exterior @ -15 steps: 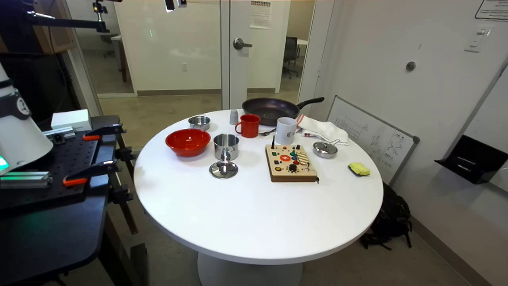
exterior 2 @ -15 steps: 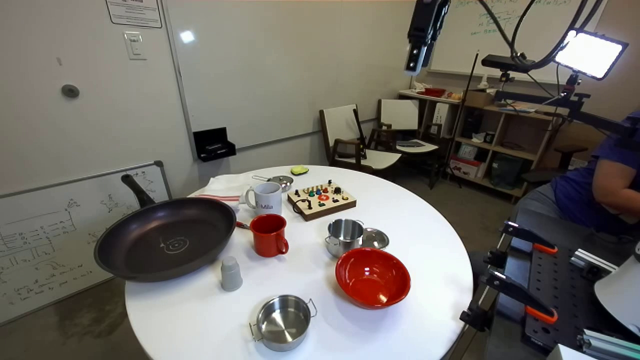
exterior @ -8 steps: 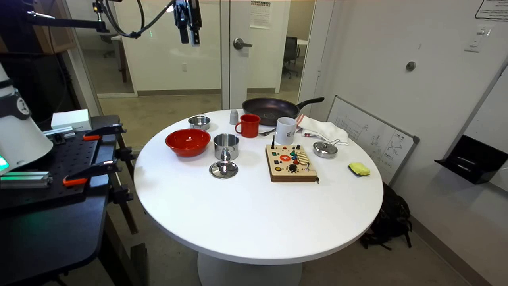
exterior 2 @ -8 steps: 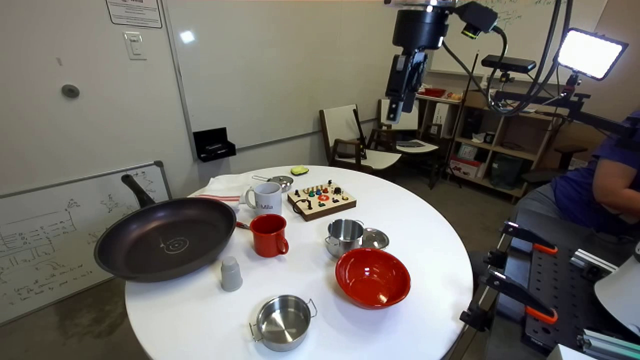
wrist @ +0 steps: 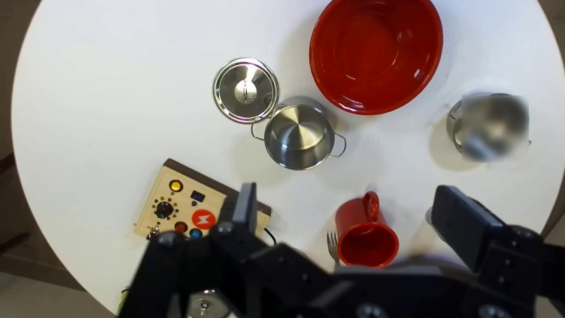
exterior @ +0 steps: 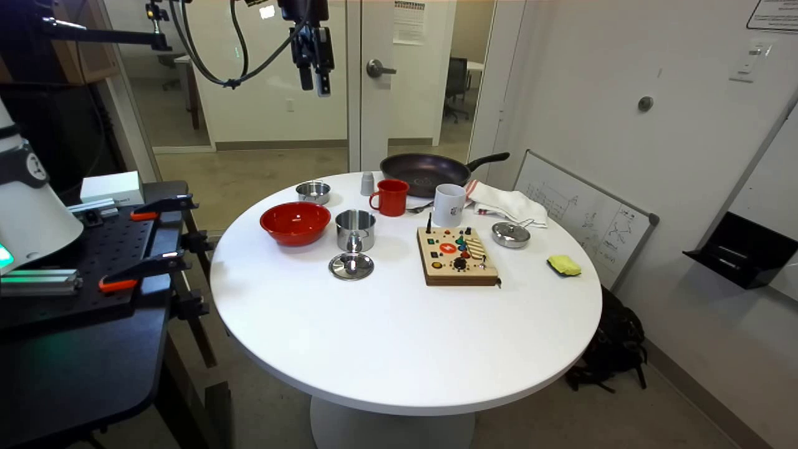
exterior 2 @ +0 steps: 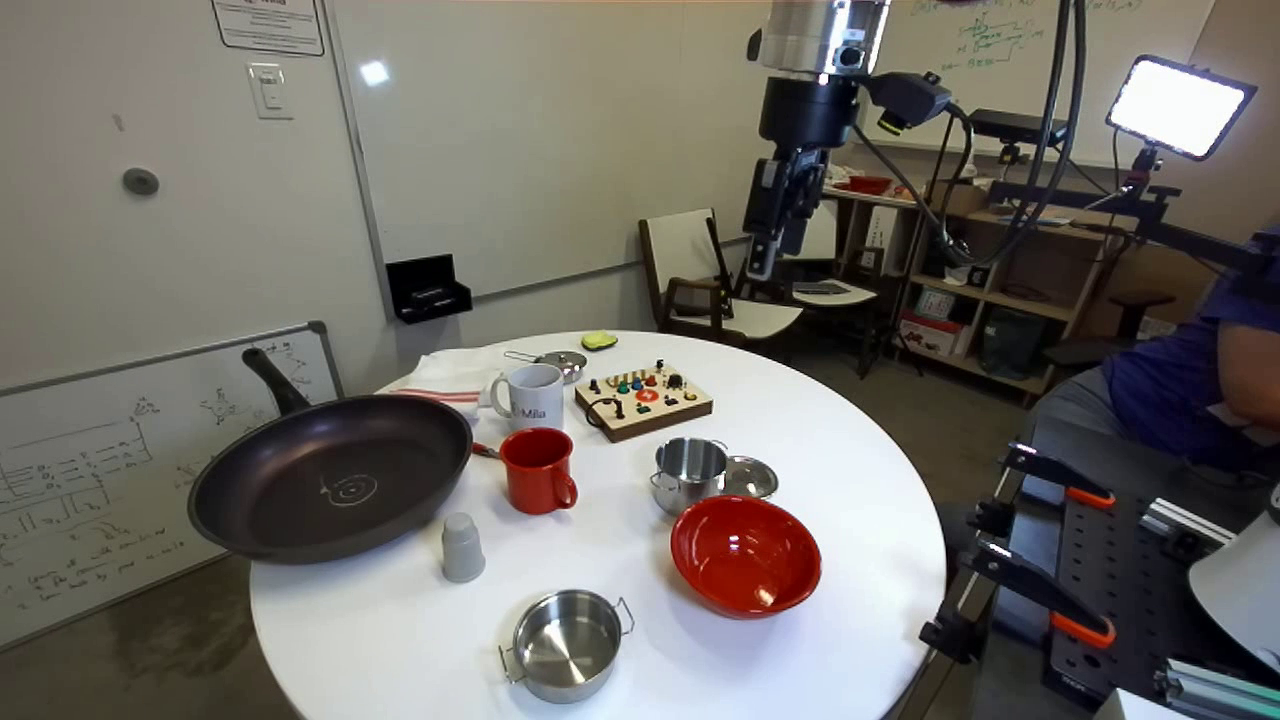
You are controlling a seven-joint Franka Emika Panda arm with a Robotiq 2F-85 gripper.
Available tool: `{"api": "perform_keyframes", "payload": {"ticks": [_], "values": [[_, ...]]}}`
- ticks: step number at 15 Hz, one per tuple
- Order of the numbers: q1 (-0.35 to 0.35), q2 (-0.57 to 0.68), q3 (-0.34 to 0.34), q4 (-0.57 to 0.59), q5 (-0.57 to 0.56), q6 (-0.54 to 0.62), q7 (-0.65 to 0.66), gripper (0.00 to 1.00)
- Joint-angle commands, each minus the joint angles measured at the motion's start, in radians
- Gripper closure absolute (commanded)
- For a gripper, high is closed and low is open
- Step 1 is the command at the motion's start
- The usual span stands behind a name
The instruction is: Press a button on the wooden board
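Note:
The wooden board (exterior: 458, 254) lies flat on the white round table, with small coloured knobs, switches and a red emblem on its top. It also shows in an exterior view (exterior 2: 645, 402) and at the lower left of the wrist view (wrist: 190, 204), where a yellow button (wrist: 176, 185) sits near one corner and the gripper's left finger hides part of the board. My gripper (exterior: 315, 90) hangs high above the table, also seen in an exterior view (exterior 2: 776, 262). In the wrist view the gripper (wrist: 347, 189) is wide open and empty, touching nothing.
A red bowl (exterior: 295, 223), steel pot (exterior: 355, 229) and lid (exterior: 351, 266) stand beside the board. A red mug (exterior: 392, 198), white mug (exterior: 449, 205), frying pan (exterior: 426, 174) and towel (exterior: 511, 202) lie behind it. A small lidded pan (exterior: 510, 234) and yellow sponge (exterior: 564, 265) are beyond.
My gripper has come down into view above the table and moved across towards the board's side, slowing lately. It stays open. The board and the other table objects have not moved.

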Motion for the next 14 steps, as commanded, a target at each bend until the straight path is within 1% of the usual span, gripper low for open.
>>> {"api": "perform_keyframes", "payload": {"ticks": [1,4,5,6,7,11,14], "values": [[0.002,0.001,-0.001,0.003,0.0,-0.002,0.001,0.0],[-0.004,0.029,-0.007,0.035,-0.009,-0.037,-0.013,0.0],[-0.009,0.05,-0.012,0.052,-0.014,-0.032,-0.021,0.0],[-0.011,0.081,-0.025,0.082,0.005,-0.05,-0.055,0.0],[-0.016,0.105,-0.031,0.103,0.006,-0.059,-0.061,0.0],[-0.033,0.229,-0.064,0.216,0.021,-0.061,-0.173,0.0],[-0.046,0.337,-0.068,0.306,0.022,-0.05,-0.248,0.0]]}}
